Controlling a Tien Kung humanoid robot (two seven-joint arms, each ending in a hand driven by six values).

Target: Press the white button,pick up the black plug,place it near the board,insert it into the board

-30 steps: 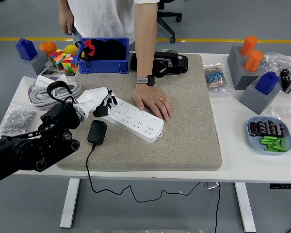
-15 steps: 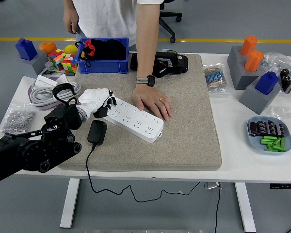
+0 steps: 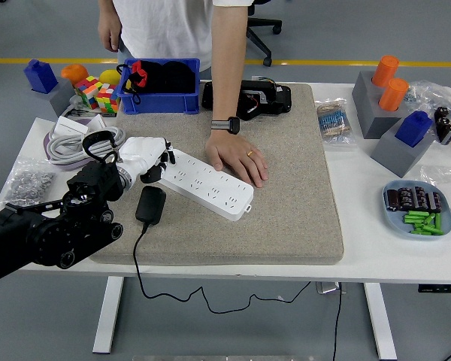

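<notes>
Near the left hand [image 3: 149,156], a flat, seemingly rounded black plug [image 3: 150,204], corded.

Our left arm [image 3: 45,229] is black and bulky, built of rounded housings with round silver screw caps showing at the joints. A black cable loops above its wrist [image 3: 98,143]. The robot hand [image 3: 146,159] at its end is white-shelled, with dark fingertips [image 3: 164,159]. The person across the counter wears a white short-sleeved shirt [image 3: 161,26], a black watch [image 3: 225,124] on one wrist, and a ring [image 3: 249,153] on a finger of that same hand.
</notes>
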